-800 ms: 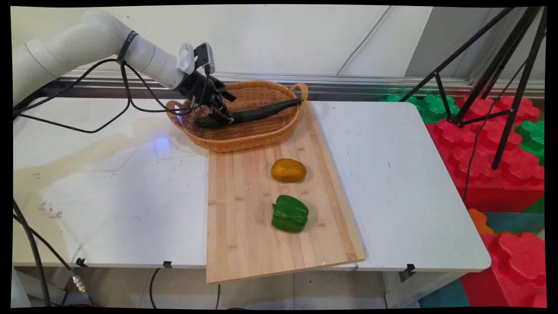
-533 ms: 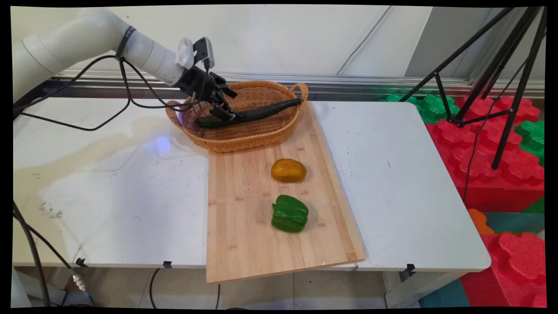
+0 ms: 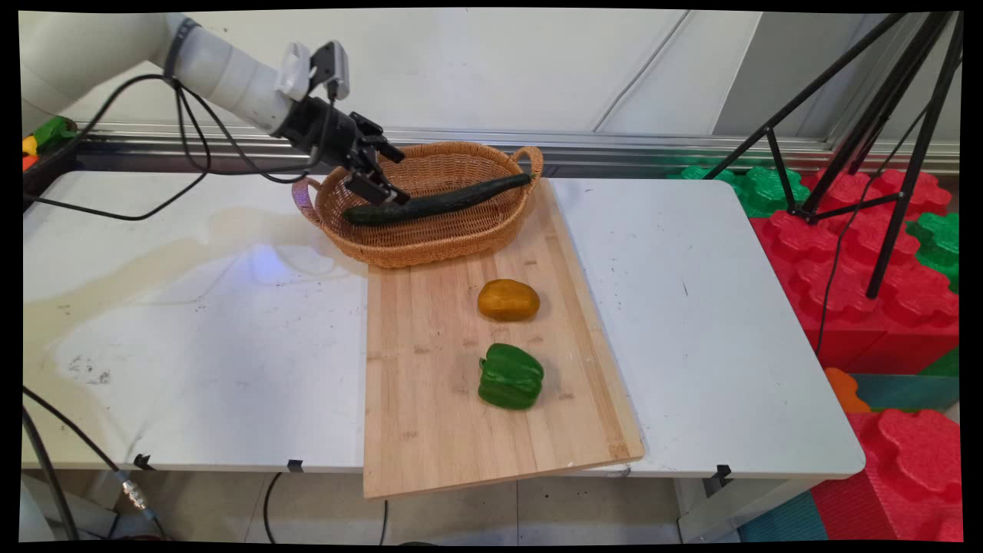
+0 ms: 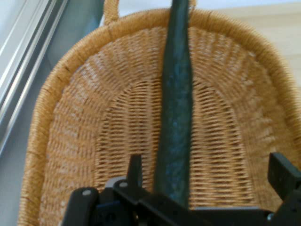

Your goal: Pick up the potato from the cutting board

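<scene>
My white table (image 3: pixel 714 307) spans the frame's middle. A wooden board (image 3: pixel 430 384) lies at its center, overhanging the lower edge. A wicker basket (image 3: pixel 453 238) sits at upper center, partly on the board.

A basket (image 3: pixel 430 238) sits on the far end of a cutting board (image 3: pixel 430 399) that lies on the table (image 3: pixel 691 322). In the basket a cucumber (image 3: pixel 438 203) lies lengthwise — its far end propped on the right rim. The gripper (image 3: pixel 376 173) hangs over the basket's left part, above the cucumber's near end. Nearer on the board — a potato (image 3: pixel 508 299), then a pepper (image 3: pixel 511 376) in front of it.
</scene>
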